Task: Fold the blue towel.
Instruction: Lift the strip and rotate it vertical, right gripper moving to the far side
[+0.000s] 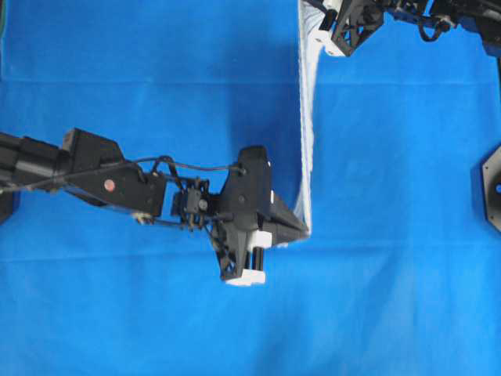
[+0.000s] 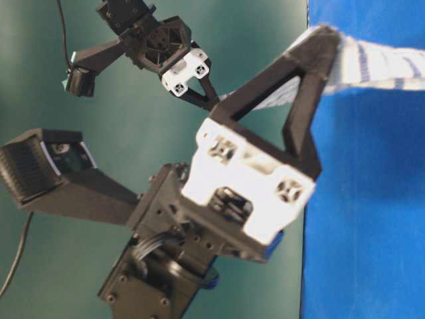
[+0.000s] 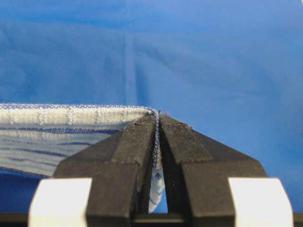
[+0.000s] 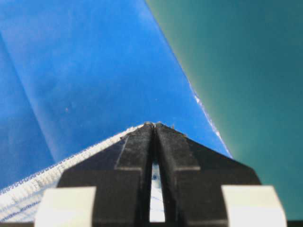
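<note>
The blue towel (image 1: 306, 133), white with thin blue stripes, hangs lifted off the table and stretched taut between both grippers, so the overhead view shows it edge-on as a narrow strip. My left gripper (image 1: 302, 229) is shut on its near corner. In the left wrist view the towel (image 3: 57, 132) runs off to the left of the gripper (image 3: 157, 119), its hem pinched between the fingers. My right gripper (image 1: 318, 33) is shut on the far corner at the top. In the right wrist view the towel (image 4: 28, 198) trails down to the left from the gripper (image 4: 154, 125).
A large plain blue sheet (image 1: 156, 313) covers the table beneath. Its edge meets a green backdrop (image 4: 246, 71). A black mount (image 1: 489, 188) sits at the right edge. From table level the left gripper (image 2: 324, 34) is close, the right gripper (image 2: 214, 101) behind it.
</note>
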